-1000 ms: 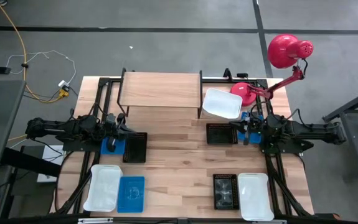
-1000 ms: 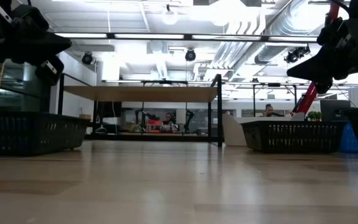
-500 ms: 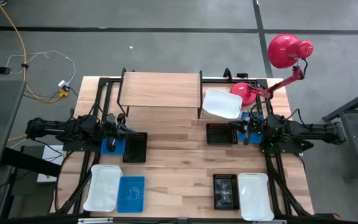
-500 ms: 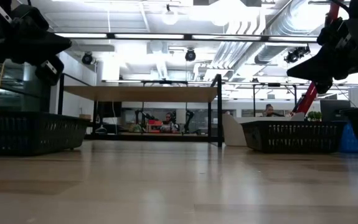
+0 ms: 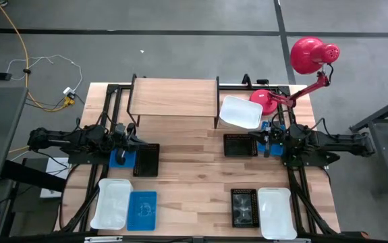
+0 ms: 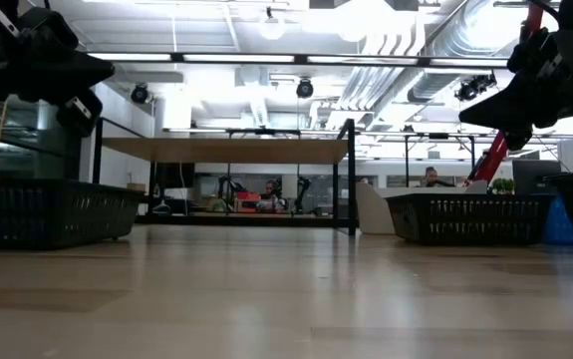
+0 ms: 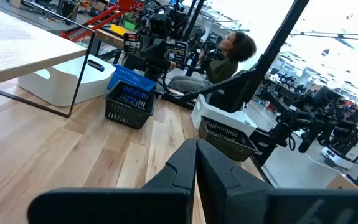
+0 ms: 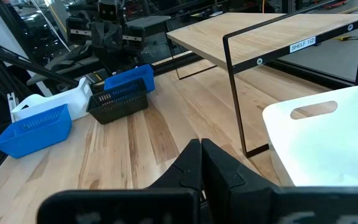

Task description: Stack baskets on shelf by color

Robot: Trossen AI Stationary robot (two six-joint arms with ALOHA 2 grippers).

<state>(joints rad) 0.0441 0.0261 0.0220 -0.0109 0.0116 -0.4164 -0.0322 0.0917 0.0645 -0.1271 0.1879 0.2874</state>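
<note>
The light-wood shelf (image 5: 173,94) stands on black legs at the table's far side, its top bare. A white basket (image 5: 241,111) sits tilted by the shelf's right legs. My left gripper (image 5: 134,140) hovers shut at the left, over a blue basket (image 5: 121,157) and a black basket (image 5: 146,160). My right gripper (image 5: 264,142) hovers shut at the right, beside another black basket (image 5: 239,144) and a blue one (image 5: 269,127). Along the near edge lie a white basket (image 5: 111,202), a blue one (image 5: 142,209), a black one (image 5: 243,207) and a white one (image 5: 274,212).
A red lamp (image 5: 312,54) stands on its base (image 5: 266,100) at the far right corner. Bare tabletop (image 5: 194,169) lies between the arms. In the left wrist view a person (image 7: 225,53) sits beyond the table. The shelf's thin black legs (image 8: 235,93) stand near the white basket (image 8: 328,137).
</note>
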